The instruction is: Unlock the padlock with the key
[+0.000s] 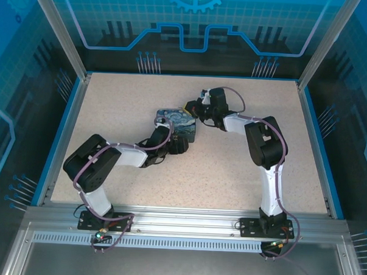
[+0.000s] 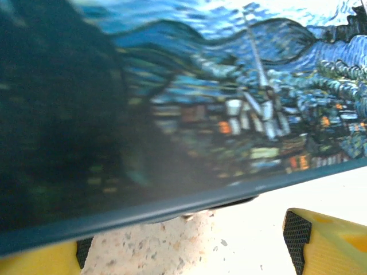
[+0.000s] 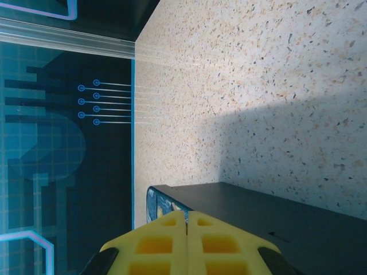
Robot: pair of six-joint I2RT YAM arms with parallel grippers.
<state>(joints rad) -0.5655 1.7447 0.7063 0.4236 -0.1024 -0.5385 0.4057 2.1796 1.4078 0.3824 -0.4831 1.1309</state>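
The painted box point(image 1: 175, 125) lies mid-table. My left gripper point(image 1: 181, 145) sits at its near right edge, open, with its yellow fingers point(image 2: 327, 240) spread wide below the box's painted face point(image 2: 229, 103) and nothing between them. A small dark piece point(image 2: 232, 203) with a golden-brown glint point(image 2: 188, 216) peeks from under the box's edge; I cannot tell whether it is the padlock. My right gripper point(image 1: 192, 107) hovers at the box's far right corner, its fingertips point(image 3: 172, 220) pressed together over the box's dark side point(image 3: 287, 229). The key is hidden.
The speckled table point(image 1: 243, 170) is bounded by a blue rim and aluminium posts point(image 1: 60, 34). Blue glass walls point(image 3: 63, 143) stand close beyond the box in the right wrist view. Both arms bend inward toward the box.
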